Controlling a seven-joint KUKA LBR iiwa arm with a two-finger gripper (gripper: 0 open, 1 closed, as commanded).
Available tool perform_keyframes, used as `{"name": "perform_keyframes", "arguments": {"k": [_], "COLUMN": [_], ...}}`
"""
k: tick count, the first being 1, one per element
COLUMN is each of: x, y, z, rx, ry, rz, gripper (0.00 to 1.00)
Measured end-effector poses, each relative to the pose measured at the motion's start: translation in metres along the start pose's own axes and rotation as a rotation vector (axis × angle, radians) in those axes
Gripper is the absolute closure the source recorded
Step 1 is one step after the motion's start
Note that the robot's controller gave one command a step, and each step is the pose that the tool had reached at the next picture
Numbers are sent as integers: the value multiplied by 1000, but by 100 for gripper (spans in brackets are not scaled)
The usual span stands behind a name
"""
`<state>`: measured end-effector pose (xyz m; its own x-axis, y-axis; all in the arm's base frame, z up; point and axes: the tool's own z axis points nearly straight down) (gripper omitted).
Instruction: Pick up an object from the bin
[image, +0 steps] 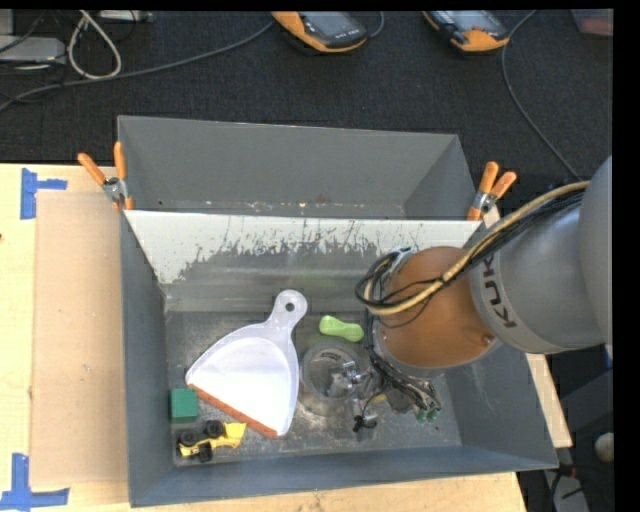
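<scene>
The grey metal bin (140, 300) holds a handful of loose things spread over its floor. The arm (560, 270) comes in from the right, with its rounded orange cover (430, 315) low over the right half of the floor and a loop of dark cables (385, 285) bunched against the cover's upper left side. Under the cover the tool (362, 402) points down at the front middle of the floor, its dark metal parts close to the bottom. Whether it is released or clenched cannot be told, since the parts blur together with the speckled floor, and nothing can be seen held in it.

The thing nearest to the tool is a clear round cup (320, 368), see-through and hard to outline, which sits on the floor just left of the tool, touching it or very nearly so. Just left of the cup lies a white dustpan (250, 375) with an orange front edge, its handle pointing up towards the back wall. A small lime-green piece (341, 327) lies behind the cup, near the left edge of the orange cover. In the front left corner, well apart from the tool, a green block (183, 403) sits beside the dustpan's orange edge, and a yellow toy vehicle (210, 440) with black wheels lies just in front of the block
</scene>
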<state>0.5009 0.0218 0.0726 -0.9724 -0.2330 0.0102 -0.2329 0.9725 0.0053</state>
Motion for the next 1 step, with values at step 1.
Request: {"name": "perform_keyframes", "arguments": {"k": [1], "x": [9], "y": [4], "z": [-1], "rx": [4], "ry": [-18], "rz": [-176], "gripper": [100]}}
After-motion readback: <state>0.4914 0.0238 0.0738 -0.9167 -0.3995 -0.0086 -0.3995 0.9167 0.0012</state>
